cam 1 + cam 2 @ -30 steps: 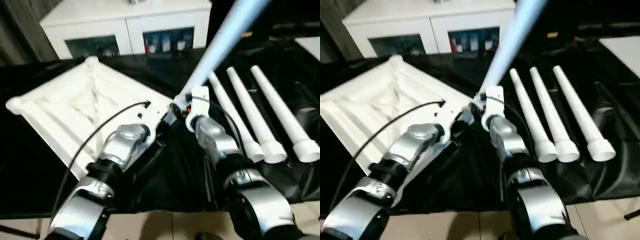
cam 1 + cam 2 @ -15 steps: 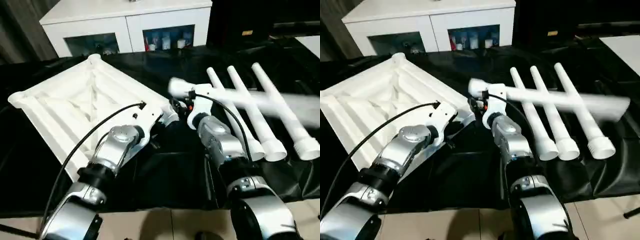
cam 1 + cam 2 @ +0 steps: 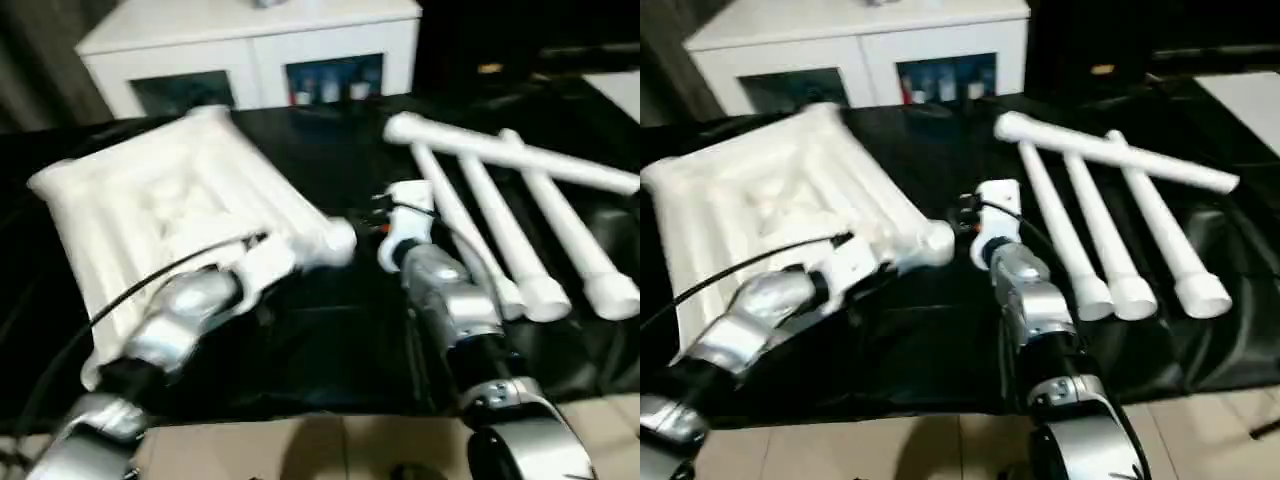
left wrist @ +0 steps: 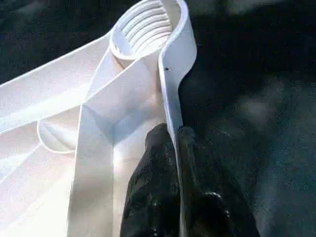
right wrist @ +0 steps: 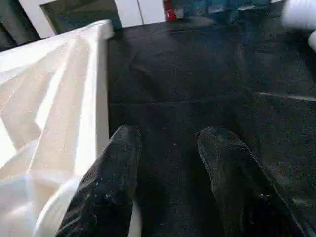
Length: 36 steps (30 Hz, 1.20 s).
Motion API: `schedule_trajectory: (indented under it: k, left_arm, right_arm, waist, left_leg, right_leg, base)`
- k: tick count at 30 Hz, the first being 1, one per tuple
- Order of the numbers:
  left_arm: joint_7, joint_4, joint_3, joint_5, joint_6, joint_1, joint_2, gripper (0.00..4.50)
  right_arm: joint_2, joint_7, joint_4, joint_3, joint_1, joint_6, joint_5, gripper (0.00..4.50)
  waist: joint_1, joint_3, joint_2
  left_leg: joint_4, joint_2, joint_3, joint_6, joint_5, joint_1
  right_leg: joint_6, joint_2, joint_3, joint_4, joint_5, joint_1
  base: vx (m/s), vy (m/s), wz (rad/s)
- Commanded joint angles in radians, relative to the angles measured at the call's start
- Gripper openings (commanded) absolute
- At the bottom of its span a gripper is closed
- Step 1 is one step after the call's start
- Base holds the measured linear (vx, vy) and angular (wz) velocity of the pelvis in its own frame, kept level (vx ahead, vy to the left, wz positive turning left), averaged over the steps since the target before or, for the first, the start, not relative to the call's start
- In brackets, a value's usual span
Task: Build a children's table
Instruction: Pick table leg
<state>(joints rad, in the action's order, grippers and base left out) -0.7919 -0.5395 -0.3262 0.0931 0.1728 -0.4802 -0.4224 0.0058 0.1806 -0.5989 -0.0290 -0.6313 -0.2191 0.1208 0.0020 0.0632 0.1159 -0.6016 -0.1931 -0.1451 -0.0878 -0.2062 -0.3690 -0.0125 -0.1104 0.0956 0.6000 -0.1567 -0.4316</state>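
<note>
The white table top (image 3: 150, 210) lies underside up on the black cloth, tilted, with a round corner socket (image 3: 335, 240) pointing toward the middle. My left gripper (image 4: 170, 136) is shut on the top's thin rim wall just behind that threaded socket (image 4: 143, 29). Three white tapered legs (image 3: 500, 230) lie side by side at the right. Across their far ends rests another leg (image 3: 500, 155). My right gripper (image 5: 168, 138) hovers over the cloth between the top and the legs, its black fingers (image 5: 224, 163) open with nothing between them.
A white cabinet with glass doors (image 3: 250, 50) stands behind the work surface. Black cloth (image 3: 330, 340) covers the surface up to its front edge, with beige floor below. A pale slab (image 3: 620, 90) shows at the far right.
The leg that stood upright at my right gripper has dropped away and now lies across the other three. The table top has swung and tilted in my left gripper's hold.
</note>
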Motion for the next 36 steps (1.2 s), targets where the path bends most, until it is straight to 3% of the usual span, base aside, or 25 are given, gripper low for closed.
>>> schedule_trajectory:
  k: [1, 2, 4, 5, 7, 9, 13, 15, 18, 22, 23, 24, 25, 26, 27, 31, 33, 34, 35, 36]
  left_arm:
    - [-0.091, 0.059, -0.051, -0.012, 0.064, 0.016, 0.005, 0.00]
    - [-0.115, 0.070, -0.069, -0.017, 0.111, 0.021, -0.007, 0.00]
    - [-0.132, 0.068, -0.086, -0.017, 0.155, 0.023, -0.021, 0.00]
    - [-0.140, 0.061, -0.089, -0.018, 0.180, 0.023, -0.030, 0.00]
    - [-0.152, 0.035, -0.080, -0.018, 0.228, 0.017, -0.047, 0.00]
    - [-0.165, 0.017, -0.066, -0.015, 0.251, 0.013, -0.060, 0.00]
    - [-0.128, -0.029, -0.017, 0.001, 0.285, -0.007, -0.082, 0.00]
    - [-0.101, -0.076, 0.013, -0.012, 0.283, -0.040, -0.108, 0.48]
    - [-0.087, -0.105, 0.036, -0.023, 0.290, -0.058, -0.123, 0.76]
    - [-0.049, -0.150, 0.108, -0.054, 0.323, -0.083, -0.159, 1.08]
    - [-0.065, -0.127, 0.130, -0.086, 0.320, -0.073, -0.166, 1.13]
    - [-0.076, -0.111, 0.143, -0.110, 0.320, -0.067, -0.171, 1.21]
    - [-0.110, -0.076, 0.156, -0.150, 0.302, -0.050, -0.177, 1.34]
    - [-0.118, -0.066, 0.157, -0.157, 0.296, -0.045, -0.179, 1.45]
    - [-0.150, -0.013, 0.154, -0.177, 0.273, -0.020, -0.184, 1.55]
    - [-0.189, 0.078, 0.152, -0.222, 0.191, 0.019, -0.173, 1.90]
    - [-0.144, 0.120, 0.182, -0.271, 0.078, 0.024, -0.135, 1.97]
    - [-0.144, 0.120, 0.182, -0.271, 0.078, 0.024, -0.135, 2.03]
    - [-0.123, 0.134, 0.193, -0.288, 0.034, 0.024, -0.121, 2.12]
    - [-0.092, 0.156, 0.199, -0.304, -0.018, 0.023, -0.101, 2.12]
  right_arm:
    - [0.007, -0.008, 0.010, 0.011, 0.007, -0.014, -0.006, 2.13]
    - [0.007, -0.013, 0.015, 0.010, 0.012, -0.017, -0.007, 2.13]
    - [0.009, -0.021, 0.025, 0.010, 0.019, -0.021, -0.008, 2.13]
    - [0.011, -0.026, 0.032, 0.008, 0.023, -0.024, -0.009, 2.13]
    - [0.013, -0.035, 0.048, 0.005, 0.031, -0.031, -0.010, 2.13]
    - [0.013, -0.038, 0.056, 0.004, 0.035, -0.034, -0.010, 2.13]
    - [0.011, -0.041, 0.068, -0.002, 0.043, -0.037, -0.010, 2.13]
    - [0.008, -0.042, 0.068, -0.005, 0.047, -0.038, -0.010, 2.12]
    - [0.007, -0.044, 0.071, -0.005, 0.049, -0.041, -0.010, 2.12]
    - [0.008, -0.046, 0.078, -0.005, 0.053, -0.046, -0.008, 2.12]
    - [0.008, -0.046, 0.081, -0.005, 0.054, -0.048, -0.008, 2.12]
    - [0.007, -0.047, 0.082, -0.005, 0.055, -0.049, -0.008, 2.12]
    - [0.005, -0.046, 0.085, -0.004, 0.056, -0.052, -0.007, 2.12]
    - [0.005, -0.046, 0.085, -0.005, 0.055, -0.053, -0.007, 2.12]
    - [-0.001, -0.047, 0.088, -0.005, 0.052, -0.059, -0.010, 2.12]
    - [-0.025, -0.048, 0.090, 0.003, 0.029, -0.075, -0.030, 2.12]
    - [-0.055, -0.070, 0.094, -0.008, 0.002, -0.100, -0.045, 2.12]
    - [-0.055, -0.070, 0.094, -0.008, 0.002, -0.100, -0.045, 2.12]
    - [-0.065, -0.080, 0.095, -0.015, -0.008, -0.111, -0.048, 2.40]
    - [-0.088, -0.089, 0.088, -0.020, -0.024, -0.140, -0.057, 2.40]
  waist:
    - [-0.003, -0.088, 0.005]
    - [0.007, -0.092, 0.009]
    - [0.013, -0.091, 0.020]
    - [0.014, -0.090, 0.016]
    - [0.018, -0.088, 0.032]
    - [0.016, -0.088, 0.022]
    - [0.004, -0.087, 0.025]
    - [-0.006, -0.085, 0.020]
    - [-0.025, -0.084, 0.022]
    - [-0.027, -0.083, 0.015]
    - [-0.026, -0.083, 0.017]
    - [-0.024, -0.083, 0.013]
    - [-0.020, -0.085, 0.009]
    - [-0.018, -0.087, 0.016]
    - [-0.017, -0.088, 0.013]
    - [-0.012, -0.090, 0.016]
    - [-0.008, -0.089, 0.017]
    - [-0.004, -0.089, 0.017]
    - [-0.002, -0.088, 0.014]
    - [0.001, -0.088, 0.017]
  left_leg:
    - [0.060, -0.011, -0.011, 0.075, -0.101, 0.002]
    - [0.058, -0.011, -0.015, 0.087, -0.091, 0.010]
    - [0.058, -0.012, -0.015, 0.088, -0.096, 0.008]
    - [0.059, -0.012, -0.017, 0.087, -0.105, 0.008]
    - [0.061, -0.010, -0.016, 0.066, -0.141, 0.008]
    - [0.063, -0.009, -0.016, 0.052, -0.160, 0.004]
    - [0.064, -0.006, -0.014, 0.031, -0.180, -0.001]
    - [0.064, -0.003, -0.012, 0.029, -0.187, -0.008]
    - [0.063, -0.002, -0.009, 0.028, -0.207, -0.009]
    - [0.062, 0.000, -0.010, 0.026, -0.214, -0.004]
    - [0.061, -0.001, -0.009, 0.026, -0.211, -0.004]
    - [0.062, -0.003, -0.010, 0.030, -0.201, -0.005]
    - [0.063, -0.006, -0.010, 0.034, -0.190, -0.005]
    - [0.062, -0.008, -0.010, 0.040, -0.177, -0.004]
    - [0.062, -0.010, -0.011, 0.042, -0.172, -0.004]
    - [0.056, -0.008, -0.015, 0.062, -0.129, -0.001]
    - [0.056, -0.006, -0.017, 0.062, -0.131, 0.001]
    - [0.055, -0.006, -0.018, 0.056, -0.138, 0.004]
    - [0.056, -0.006, -0.019, 0.052, -0.151, 0.002]
    - [0.056, -0.004, -0.018, 0.051, -0.156, 0.002]
  right_leg:
    - [-0.267, -0.024, -0.037, -0.045, -0.036, 0.080]
    - [-0.277, -0.020, -0.036, -0.043, -0.005, 0.073]
    - [-0.274, -0.021, -0.036, -0.038, -0.010, 0.075]
    - [-0.268, -0.020, -0.036, -0.042, -0.016, 0.075]
    - [-0.254, -0.022, -0.036, -0.041, -0.041, 0.076]
    - [-0.242, -0.023, -0.037, -0.044, -0.058, 0.082]
    - [-0.227, -0.025, -0.038, -0.046, -0.095, 0.085]
    - [-0.224, -0.024, -0.036, -0.046, -0.118, 0.090]
    - [-0.212, -0.025, -0.036, -0.053, -0.179, 0.090]
    - [-0.202, -0.023, -0.036, -0.059, -0.247, 0.084]
    - [-0.203, -0.023, -0.036, -0.057, -0.248, 0.084]
    - [-0.206, -0.024, -0.037, -0.056, -0.248, 0.083]
    - [-0.211, -0.024, -0.038, -0.055, -0.241, 0.081]
    - [-0.219, -0.024, -0.038, -0.050, -0.217, 0.079]
    - [-0.223, -0.024, -0.038, -0.047, -0.202, 0.078]
    - [-0.244, -0.020, -0.038, -0.038, -0.119, 0.077]
    - [-0.249, -0.019, -0.037, -0.038, -0.119, 0.076]
    - [-0.251, -0.017, -0.037, -0.038, -0.125, 0.076]
    - [-0.245, -0.020, -0.038, -0.040, -0.146, 0.079]
    - [-0.241, -0.020, -0.037, -0.040, -0.157, 0.079]
  base:
    - [0.000, 0.000, 0.00]
    - [0.000, 0.000, 0.00]
    - [0.000, 0.000, 0.00]
    - [0.000, 0.000, 0.00]
    - [0.000, 0.000, 0.00]
    - [0.000, 0.000, 0.00]
    - [0.000, 0.000, 0.00]
    - [0.000, 0.000, 0.00]
    - [0.000, 0.000, 0.00]
    - [0.000, 0.000, 0.00]
    - [0.000, 0.000, 0.00]
    - [0.000, 0.000, 0.00]
    - [0.000, 0.000, 0.00]
    - [0.000, 0.000, 0.00]
    - [0.000, 0.000, 0.00]
    - [0.000, 0.000, 0.00]
    - [0.000, 0.000, 0.00]
    - [0.000, 0.000, 0.00]
    - [0.000, 0.000, 0.00]
    - [0.000, 0.000, 0.00]
